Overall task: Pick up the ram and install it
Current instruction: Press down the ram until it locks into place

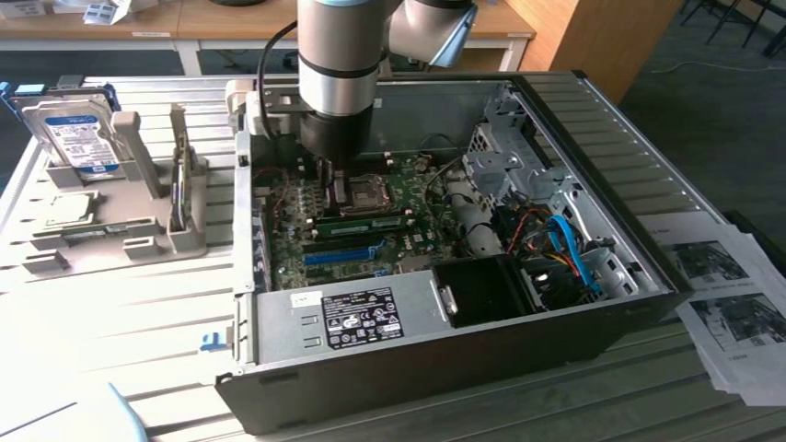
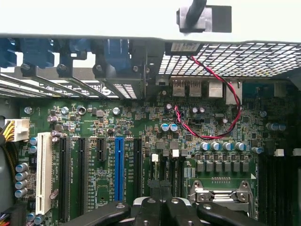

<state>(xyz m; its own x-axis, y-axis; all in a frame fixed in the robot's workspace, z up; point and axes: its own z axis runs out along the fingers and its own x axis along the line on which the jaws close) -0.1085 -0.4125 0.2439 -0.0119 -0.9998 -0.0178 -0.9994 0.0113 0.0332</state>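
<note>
While the arm's grey column hides most of the black gripper [image 2: 162,200] inside the open black computer case [image 1: 590,322], its fingers press together, empty, above the green motherboard [image 2: 141,122].

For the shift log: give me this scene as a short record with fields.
arm: reaching down into the open PC case
gripper: shut, over the motherboard
held: nothing seen in the gripper
ram: one stick seated on the motherboard
beside case: hard drive upright in a grey holder, at the exterior view's left
also: printed sheets at the exterior view's right
</note>
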